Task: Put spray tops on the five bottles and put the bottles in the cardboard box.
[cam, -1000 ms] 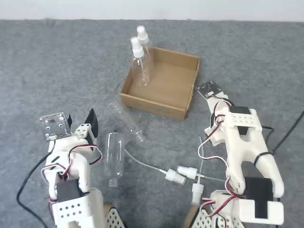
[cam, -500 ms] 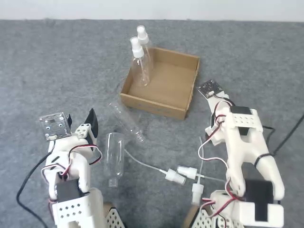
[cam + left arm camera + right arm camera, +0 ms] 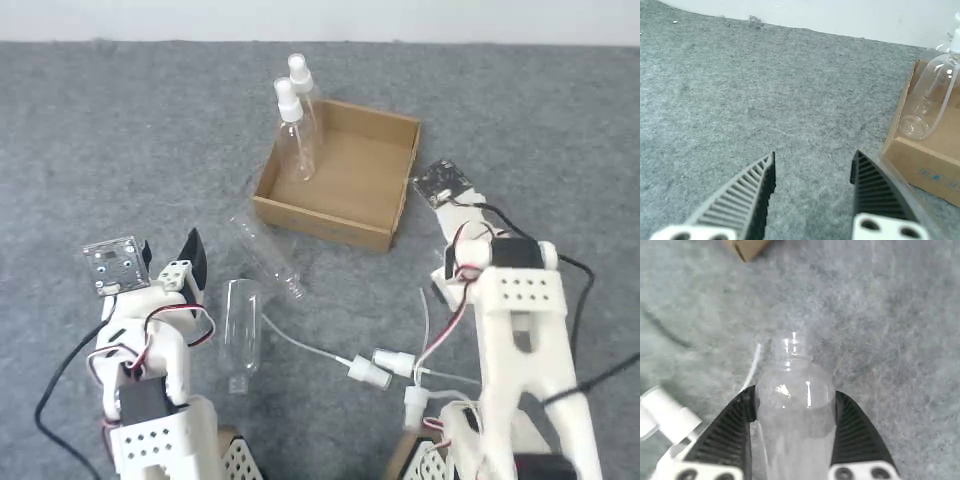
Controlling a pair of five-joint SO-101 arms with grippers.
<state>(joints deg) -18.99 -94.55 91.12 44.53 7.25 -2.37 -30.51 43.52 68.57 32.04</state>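
The grey felt-covered desk carries a brown cardboard box with two capped clear bottles upright in its far corner. Beside the box, the right arm clenches its jaws on a topless clear plastic bottle; the left arm holds its jaws apart, empty. Two bare bottles lie between box and left arm. Capping the third bottle seems in hand: next, one of three white spray tops near the right arm's base needs fetching
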